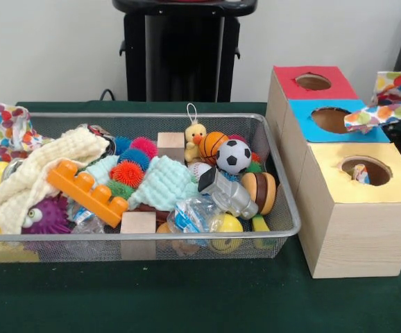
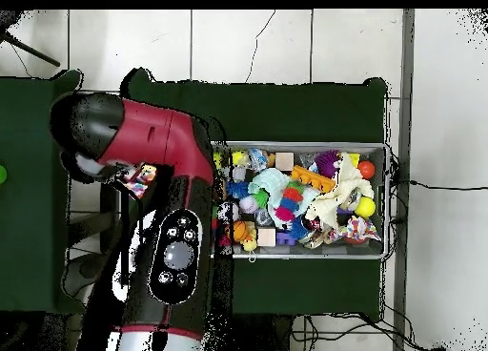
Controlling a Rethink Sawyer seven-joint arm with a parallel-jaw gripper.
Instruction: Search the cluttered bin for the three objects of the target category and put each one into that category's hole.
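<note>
Wire-mesh bin (image 1: 138, 236) toward the table's left edge in the front view, crammed with toys: orange brick (image 1: 86, 191), small football (image 1: 234, 156), yellow duck (image 1: 195, 139), cream waffle cloth (image 1: 55, 163) and mint waffle cloth (image 1: 162, 184).

One dotted fabric piece (image 1: 10, 128) draped over the bin's far left corner. A second dotted piece (image 1: 395, 97) up in the air by the table's right edge, to the right of the blue-surrounded hole (image 1: 330, 119), the same piece tucked beneath the red arm (image 2: 152, 137) from overhead. A scrap of a third dotted piece (image 1: 361, 173) inside the yellow-surrounded hole (image 1: 375, 164), nearest the front edge; red-surrounded hole (image 1: 313, 81) farthest back.

Gripper under the arm, clamped on the fabric.
</note>
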